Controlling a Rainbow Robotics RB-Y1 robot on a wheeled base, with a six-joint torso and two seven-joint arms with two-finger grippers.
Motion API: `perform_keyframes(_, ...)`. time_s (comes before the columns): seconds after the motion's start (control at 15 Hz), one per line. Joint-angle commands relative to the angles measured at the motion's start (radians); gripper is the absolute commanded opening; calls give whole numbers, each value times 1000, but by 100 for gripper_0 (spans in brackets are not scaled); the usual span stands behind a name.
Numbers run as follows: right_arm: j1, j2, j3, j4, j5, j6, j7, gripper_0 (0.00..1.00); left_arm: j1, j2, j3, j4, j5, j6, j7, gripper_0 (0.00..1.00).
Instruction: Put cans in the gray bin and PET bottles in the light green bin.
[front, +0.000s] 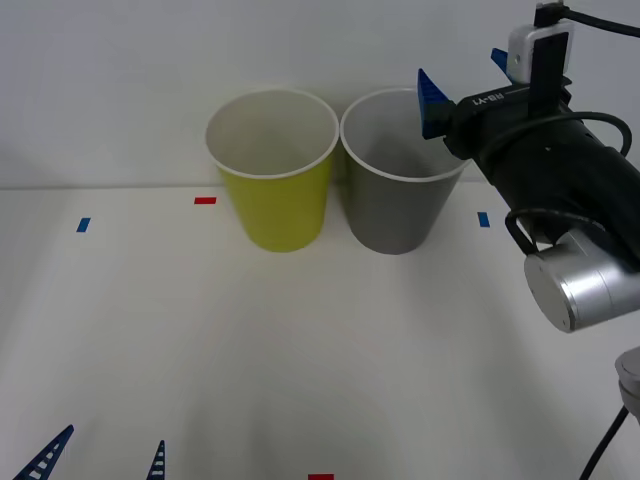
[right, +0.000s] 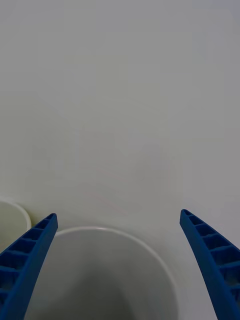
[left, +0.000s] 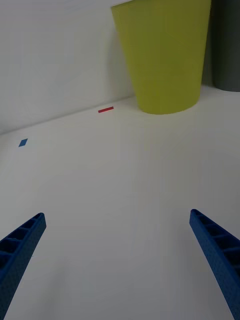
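Observation:
The gray bin stands upright on the white table, touching the light green bin on its left. My right gripper hovers over the gray bin's right rim, open, with nothing between its fingers. In the right wrist view the right gripper points level at the wall, above the gray bin's pale inside. Near the table's front left corner my left gripper is open and holds nothing. From the left wrist, the left gripper faces the light green bin from a distance. The cans and PET bottles are out of view.
Small tape marks lie on the table: a red one and a blue one at the left, a blue one at the right, a red one at the front edge. A white wall rises behind the bins.

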Motion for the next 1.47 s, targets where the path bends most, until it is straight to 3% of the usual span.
perform_keyframes(0.07, 206, -33, -37, -156, -5, -2, -8, 83, 0, 0, 0, 0, 0, 0, 0, 100)
perform_keyframes(0.4, 448, -40, -55, -220, 9, -91, -6, 83, 0, 0, 0, 0, 0, 0, 0, 100)
perform_keyframes(0.8, 519, -36, -49, -235, 35, -98, 2, 86, 0, 0, 0, 0, 0, 0, 0, 100)
perform_keyframes(0.93, 510, -75, -41, -258, 38, -58, -11, 86, 0, 0, 0, 0, 0, 0, 0, 100)
perform_keyframes(1.13, 513, -76, -55, -189, -4, -150, -3, 94, 0, 0, 0, 0, 0, 0, 0, 100)
perform_keyframes(1.47, 531, 74, -44, 58, -16, -437, 34, 100, 0, 0, 0, 0, 0, 0, 0, 100)
